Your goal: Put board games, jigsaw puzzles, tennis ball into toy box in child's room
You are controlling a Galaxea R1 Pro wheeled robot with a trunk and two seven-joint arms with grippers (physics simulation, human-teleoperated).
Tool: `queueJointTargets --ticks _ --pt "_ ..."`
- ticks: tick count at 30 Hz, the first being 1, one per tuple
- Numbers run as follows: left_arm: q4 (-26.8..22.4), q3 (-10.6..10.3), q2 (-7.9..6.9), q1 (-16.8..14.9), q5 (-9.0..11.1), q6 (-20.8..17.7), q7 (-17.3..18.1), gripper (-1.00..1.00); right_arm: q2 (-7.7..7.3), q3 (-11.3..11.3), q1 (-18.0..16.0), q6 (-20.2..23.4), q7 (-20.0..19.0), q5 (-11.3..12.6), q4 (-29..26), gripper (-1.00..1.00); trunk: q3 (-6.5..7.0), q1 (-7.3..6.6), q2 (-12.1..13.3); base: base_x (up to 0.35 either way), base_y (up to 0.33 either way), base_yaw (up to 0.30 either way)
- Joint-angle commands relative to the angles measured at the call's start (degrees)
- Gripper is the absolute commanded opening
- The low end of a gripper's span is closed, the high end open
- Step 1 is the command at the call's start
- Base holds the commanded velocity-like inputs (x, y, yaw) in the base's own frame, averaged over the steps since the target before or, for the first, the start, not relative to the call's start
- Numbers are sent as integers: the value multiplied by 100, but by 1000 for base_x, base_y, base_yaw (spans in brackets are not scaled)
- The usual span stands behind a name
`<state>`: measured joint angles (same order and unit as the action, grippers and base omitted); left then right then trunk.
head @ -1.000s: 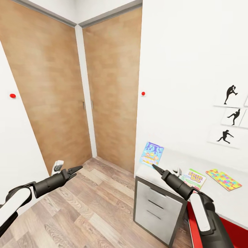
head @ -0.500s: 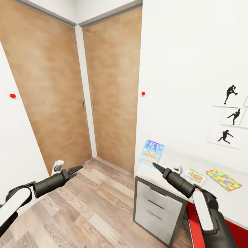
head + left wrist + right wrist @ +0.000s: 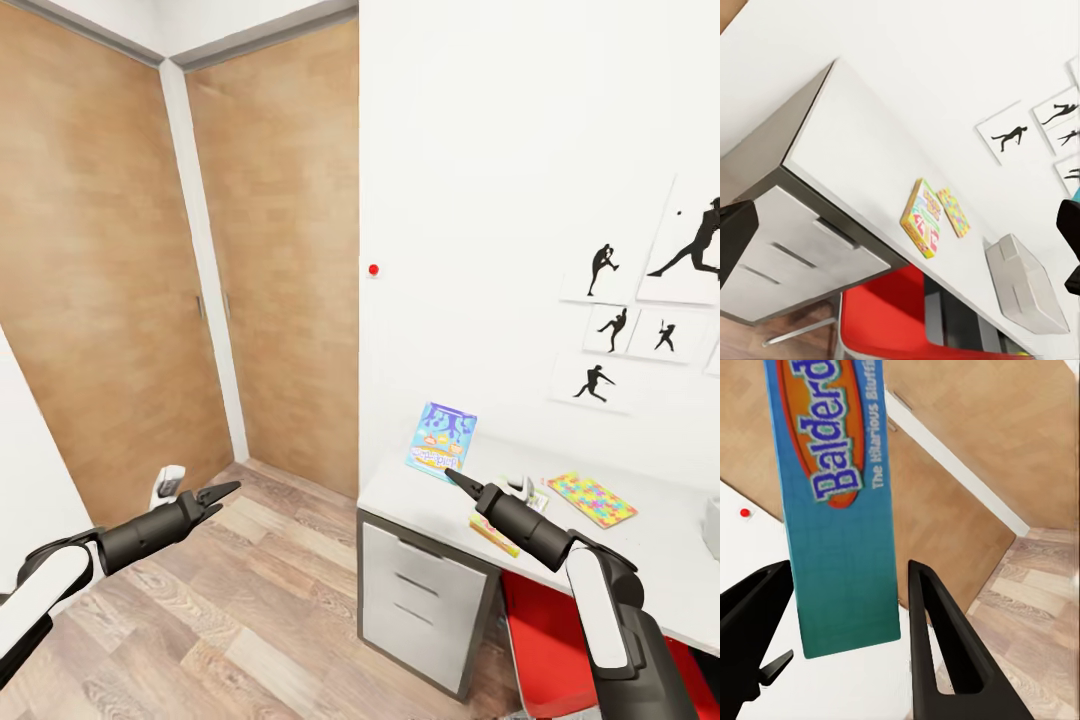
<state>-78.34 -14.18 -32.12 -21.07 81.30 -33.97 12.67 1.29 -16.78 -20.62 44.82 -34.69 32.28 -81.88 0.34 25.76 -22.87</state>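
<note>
Fingers on our right gripper (image 3: 452,478) taper to a dark point in the head view, but the right wrist view shows the two fingers (image 3: 937,652) parted, with a blue Balderdash board game (image 3: 840,502) held between them. Our left gripper (image 3: 222,492) is wide open and holds nothing.

Largest around us are two tall wooden closet doors (image 3: 110,260) meeting in a corner, and a white wall (image 3: 500,150) carrying black baseball-player silhouettes (image 3: 612,330). A wood-plank floor (image 3: 230,620) lies below.

Our right arm (image 3: 590,590) rises from the lower right, its white forearm bending into a dark wrist that reaches forward and up over a white table (image 3: 420,495) with grey drawers (image 3: 420,600). Our left arm (image 3: 60,570) stretches from the lower left out over the floor, nearly level, well apart from the table.

A red chair (image 3: 545,640) sits under the table. In the left wrist view a grey toy box (image 3: 1024,285) rests on the tabletop, its lid on, well apart from the flat toys.

The Balderdash board game (image 3: 441,440) is held up in our right gripper, above the table's near end. A colourful jigsaw puzzle (image 3: 591,499) lies flat further along. A second box, yellow-edged (image 3: 494,534), lies flat beside our right wrist, partly hidden by it.

A small red dot (image 3: 373,269) marks the wall.
</note>
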Motion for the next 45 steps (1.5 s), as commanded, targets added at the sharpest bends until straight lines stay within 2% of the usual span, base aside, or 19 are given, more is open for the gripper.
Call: queueJointTargets --ticks 1,45 --pt "3 -6 -5 -2 26 -13 7 100 9 -16 -5 42 -20 24 2 -100 -3 2 -5 0 -8 -275" --pt "3 -6 -5 -2 26 -13 -1 100 12 0 -5 31 -12 16 40 -100 -3 2 -5 14 0 -278"
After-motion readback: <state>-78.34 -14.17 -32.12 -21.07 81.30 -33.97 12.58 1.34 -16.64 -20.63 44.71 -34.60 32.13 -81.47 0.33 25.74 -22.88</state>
